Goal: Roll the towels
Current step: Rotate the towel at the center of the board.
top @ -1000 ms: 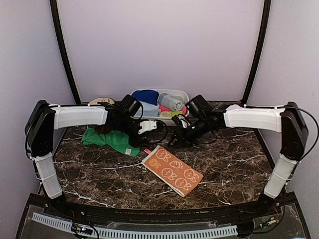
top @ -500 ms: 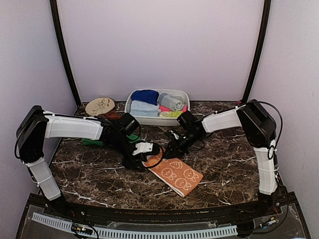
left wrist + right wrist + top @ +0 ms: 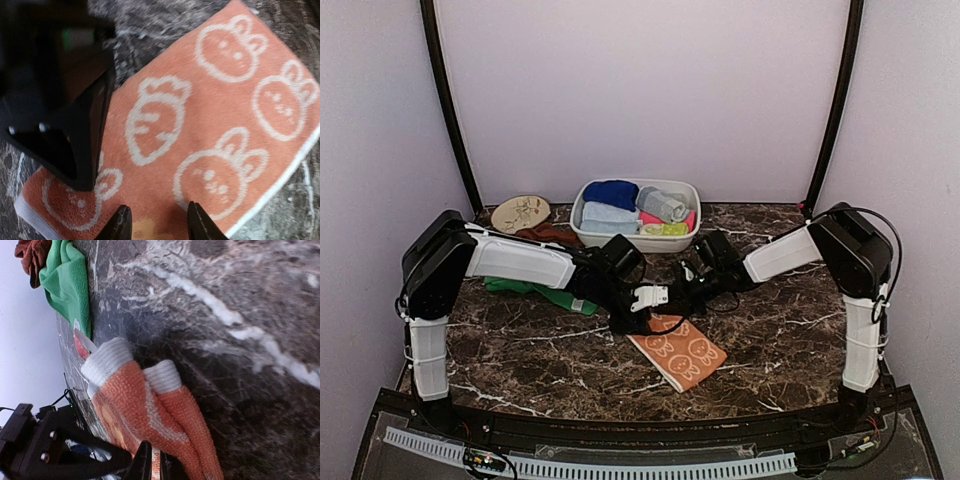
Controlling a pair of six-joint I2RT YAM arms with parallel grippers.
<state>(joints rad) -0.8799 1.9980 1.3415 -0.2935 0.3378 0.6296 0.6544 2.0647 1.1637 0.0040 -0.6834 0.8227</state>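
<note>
The orange towel with cream prints (image 3: 685,352) lies flat at the table's middle. Its far end is bunched up where both grippers meet. My left gripper (image 3: 648,310) is open and hovers just above the towel (image 3: 200,125), one fingertip (image 3: 121,225) on each side of a bare patch (image 3: 159,227). My right gripper (image 3: 682,297) is shut on the towel's far edge (image 3: 150,410), which is folded into thick ridges in front of its fingers (image 3: 156,467). The green towel (image 3: 535,292) with a white tag lies crumpled at the left. The rust-brown towel (image 3: 550,235) lies behind it.
A white rectangular basin (image 3: 630,241) with several rolled cloths stands at the back centre. A round tan disc (image 3: 520,212) lies at the back left. The right gripper's black body (image 3: 65,110) shows close beside the left one. The green towel (image 3: 65,285) shows beyond the orange one.
Both arms have come down and in from the back to the orange towel's far end. The right gripper has taken hold of that edge, and the towel now looks shorter and bunched there.
</note>
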